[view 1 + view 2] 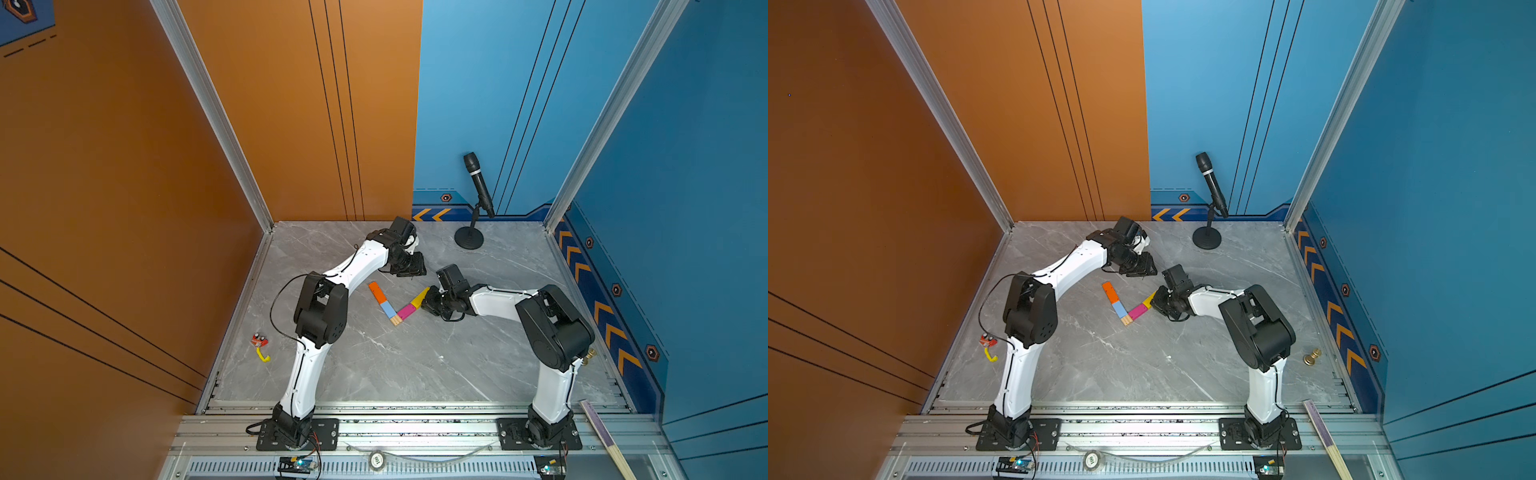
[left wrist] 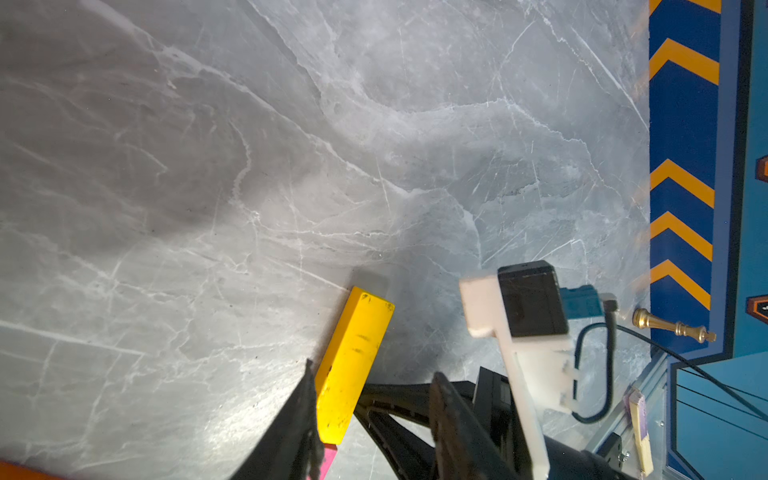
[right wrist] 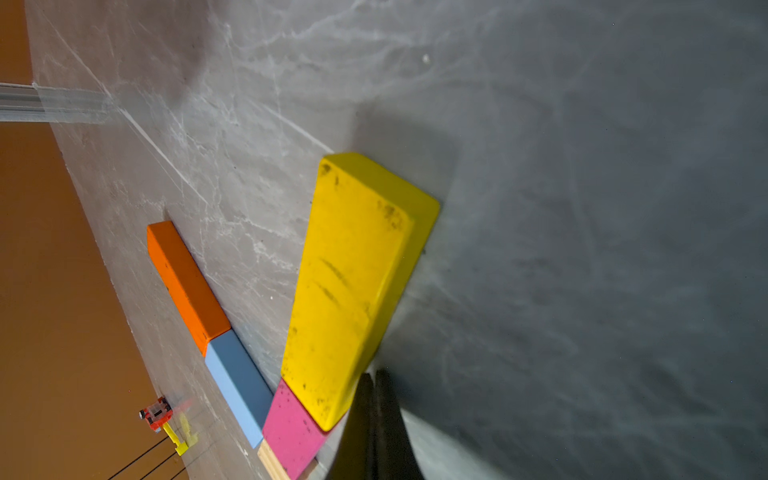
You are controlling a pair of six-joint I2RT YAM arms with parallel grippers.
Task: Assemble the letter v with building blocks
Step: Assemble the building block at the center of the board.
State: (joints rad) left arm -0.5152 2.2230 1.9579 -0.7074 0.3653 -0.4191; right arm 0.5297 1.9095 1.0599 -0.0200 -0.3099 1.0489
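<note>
The building blocks lie flat as the letter v in both top views: orange (image 1: pixel 377 292) and light blue (image 1: pixel 387 308) form one arm, pink (image 1: pixel 406 311) and yellow (image 1: pixel 419 297) the other, with the wood block (image 1: pixel 396 320) at the point. My right gripper (image 1: pixel 428 305) is shut and empty. In the right wrist view its fingertips (image 3: pixel 374 384) sit against the yellow block's (image 3: pixel 349 291) side near the pink block (image 3: pixel 291 428). My left gripper (image 1: pixel 411 268) hovers behind the V. Its fingers (image 2: pixel 308 395) stand apart with nothing between them, over the yellow block (image 2: pixel 353 365).
A microphone on a round stand (image 1: pixel 468 239) is at the back right. A red-and-yellow gadget (image 1: pixel 259 345) lies by the left wall and a brass knob (image 1: pixel 1311 356) by the right wall. A folded fan (image 1: pixel 606 440) rests on the front rail.
</note>
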